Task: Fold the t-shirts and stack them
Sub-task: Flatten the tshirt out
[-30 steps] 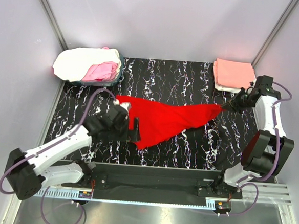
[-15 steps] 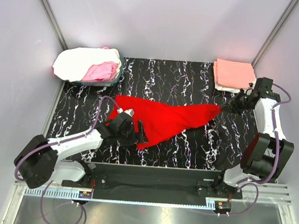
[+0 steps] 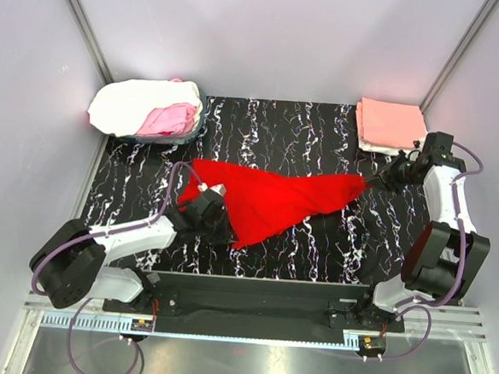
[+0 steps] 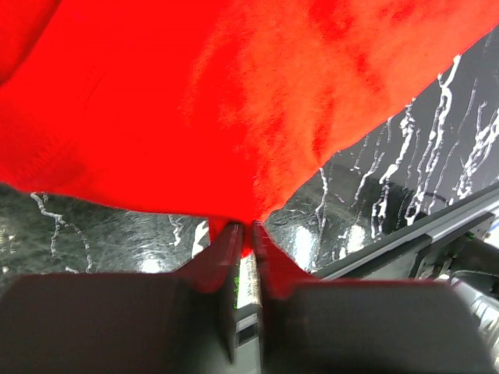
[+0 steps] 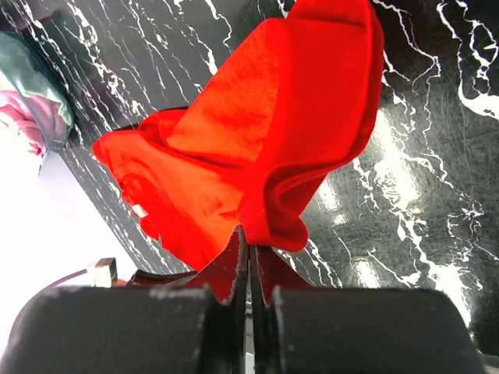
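Observation:
A bright red t-shirt (image 3: 274, 202) lies stretched across the middle of the black marbled table (image 3: 322, 132). My left gripper (image 3: 228, 227) sits at the shirt's near left corner. In the left wrist view this gripper (image 4: 244, 230) is shut on a pinch of the red cloth (image 4: 234, 101). My right gripper (image 3: 372, 180) is at the shirt's right tip. The right wrist view shows it (image 5: 249, 238) shut on a fold of the same shirt (image 5: 257, 132), which bunches up above the fingers.
A teal basket (image 3: 198, 125) at the back left holds a cream-white shirt (image 3: 135, 102) and a pink one (image 3: 173, 119). At the back right a folded salmon-pink shirt (image 3: 391, 122) lies on a white one (image 3: 381, 148). Grey walls enclose the table.
My left gripper was open and has reached down to the shirt's near left corner and shut on it. The right gripper has held its grip and barely moved.

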Motion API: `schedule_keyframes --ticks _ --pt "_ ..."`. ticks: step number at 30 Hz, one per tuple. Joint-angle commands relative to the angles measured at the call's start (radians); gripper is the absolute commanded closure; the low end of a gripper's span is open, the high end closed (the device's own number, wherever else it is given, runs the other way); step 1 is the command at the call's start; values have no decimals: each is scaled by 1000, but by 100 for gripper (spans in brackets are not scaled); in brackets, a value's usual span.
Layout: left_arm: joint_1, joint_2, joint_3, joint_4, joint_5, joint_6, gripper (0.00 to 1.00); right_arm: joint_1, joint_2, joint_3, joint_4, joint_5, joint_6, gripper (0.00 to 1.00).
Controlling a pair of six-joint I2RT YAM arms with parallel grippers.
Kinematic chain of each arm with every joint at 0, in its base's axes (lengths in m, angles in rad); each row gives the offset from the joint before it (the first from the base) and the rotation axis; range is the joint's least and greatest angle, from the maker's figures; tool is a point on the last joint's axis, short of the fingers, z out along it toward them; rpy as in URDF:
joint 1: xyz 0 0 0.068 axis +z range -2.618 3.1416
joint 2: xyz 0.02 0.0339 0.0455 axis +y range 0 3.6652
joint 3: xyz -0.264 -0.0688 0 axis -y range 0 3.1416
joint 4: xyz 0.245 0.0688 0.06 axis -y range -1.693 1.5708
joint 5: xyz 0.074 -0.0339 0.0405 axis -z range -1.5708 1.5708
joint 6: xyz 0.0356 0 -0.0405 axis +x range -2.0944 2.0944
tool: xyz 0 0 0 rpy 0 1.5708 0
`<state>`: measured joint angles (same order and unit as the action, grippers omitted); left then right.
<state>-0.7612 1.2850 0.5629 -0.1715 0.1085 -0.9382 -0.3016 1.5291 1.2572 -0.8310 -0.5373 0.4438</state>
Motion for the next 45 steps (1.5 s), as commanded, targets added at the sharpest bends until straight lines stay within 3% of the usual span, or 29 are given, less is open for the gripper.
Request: schedule_keyframes --ticks 1,5,7,10,11,15,17,18,19,20,21,22,23,25,26,28,29,30,38,41,45 --pt "-7 11 45 69 16 27 100 -2 -32 1 27 -24 -1 100" --pt "-7 -21 113 11 16 59 100 -2 -40 8 7 -32 -7 100" --pt "-7 -96 193 -171 -30 88 100 -2 -58 24 -6 -29 -13 100" --pt "-6 -197 443 -448 -153 162 100 -5 -98 63 -63 -23 -28 100" --pt "-6 -213 598 -512 -197 211 100 -4 -110 91 -89 -23 -27 100" --pt "-3 -110 1018 -781 -295 332 100 -2 -173 162 -100 -27 13 100" --pt "69 16 1232 -878 -326 421 100 -4 -155 227 -94 -27 29 100" --pt "135 67 1290 -891 -275 446 100 -2 -109 254 -97 -24 39 100" --pt "305 121 1365 -892 -116 463 100 -2 -77 284 -112 -27 41 100" --pt "386 240 1391 -889 -19 464 100 -2 -45 339 -120 -42 41 100" --pt "449 313 1420 -893 46 466 97 -2 10 361 -126 -46 42 100" --pt "536 386 1483 -930 139 476 82 -2 34 379 -129 -43 42 100" --pt "563 537 1521 -963 182 483 73 -2 52 405 -138 -36 42 100" --pt "580 653 1587 -1045 229 506 47 -2 92 416 -148 -23 29 100" --pt "573 681 1589 -1048 209 525 33 -4 100 416 -166 -17 21 100" --pt "544 630 1446 -952 171 523 19 -2 105 400 -168 -12 -4 100" --pt "537 546 1386 -909 166 512 7 -2 100 368 -160 -4 -14 100" --pt "534 504 1329 -870 161 504 4 -2 95 351 -155 0 -19 100" --pt "445 174 978 -777 68 472 11 -2 54 181 -83 -13 -27 100" --pt "369 94 840 -712 48 446 12 -2 37 116 -47 -23 -17 100" --pt "346 80 701 -610 36 435 18 -2 23 74 -30 -26 -19 100"
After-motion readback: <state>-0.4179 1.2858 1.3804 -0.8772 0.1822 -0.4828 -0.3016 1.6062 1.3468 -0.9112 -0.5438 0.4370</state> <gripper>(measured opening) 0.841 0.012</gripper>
